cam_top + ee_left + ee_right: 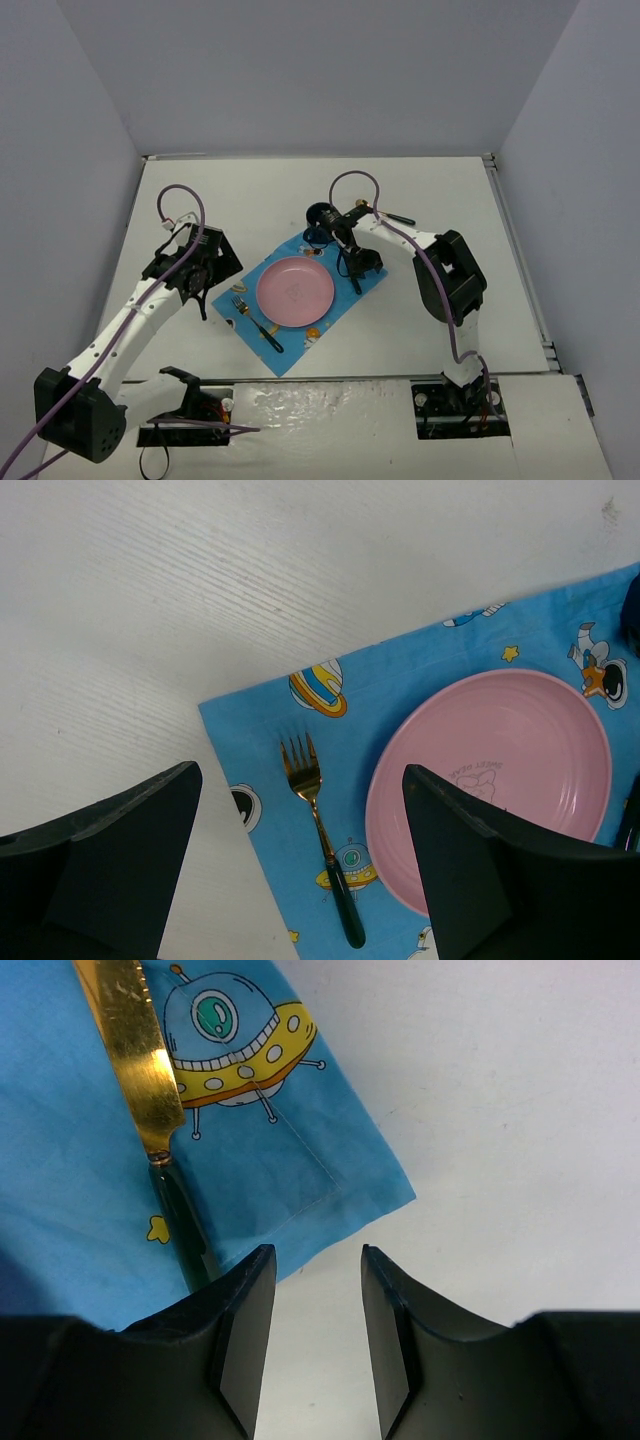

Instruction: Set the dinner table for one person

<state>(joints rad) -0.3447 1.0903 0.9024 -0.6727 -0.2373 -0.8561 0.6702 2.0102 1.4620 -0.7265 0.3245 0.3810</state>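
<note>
While both arms hang over it, the white dinner table (240, 190) carries a blue space-print mat (296, 352) with a pink plate (295, 291) at its middle, a fork (257, 320) to the left and a gold knife (140, 1070) to the right. The left gripper (300, 780) gapes wide and empty; the right gripper (318, 1260) stands narrowly parted over the mat's corner.

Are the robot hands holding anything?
No. The left gripper and right gripper are open and empty; the knife lies on the mat.

Matte white dinner table (250, 190) (flat, metal-railed)
</note>
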